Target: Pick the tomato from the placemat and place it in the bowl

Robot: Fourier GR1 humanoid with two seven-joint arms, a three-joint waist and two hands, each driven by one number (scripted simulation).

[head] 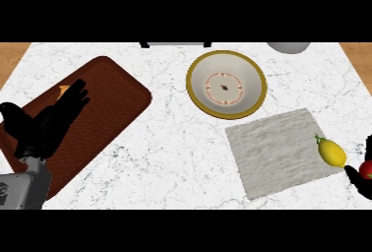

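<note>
The red tomato (367, 169) shows at the view's far right edge, partly cut off, off the pale grey placemat (280, 152). My right hand (357, 180) is shut on it, with black fingers curling above and below it; most of the hand lies outside the view. The bowl (243, 66), cream with a gold rim and a patterned centre, stands upright at the counter's back middle, well left of the tomato. My left hand (38, 129) is open, fingers straight, resting over the brown mat (116, 93) at the left.
A yellow lemon (332, 152) lies at the grey placemat's right edge, just left of the tomato. A small orange thing (64, 88) peeks out by my left fingertips. A grey vessel (289, 47) sits at the back right, a dark object (174, 44) at the back middle.
</note>
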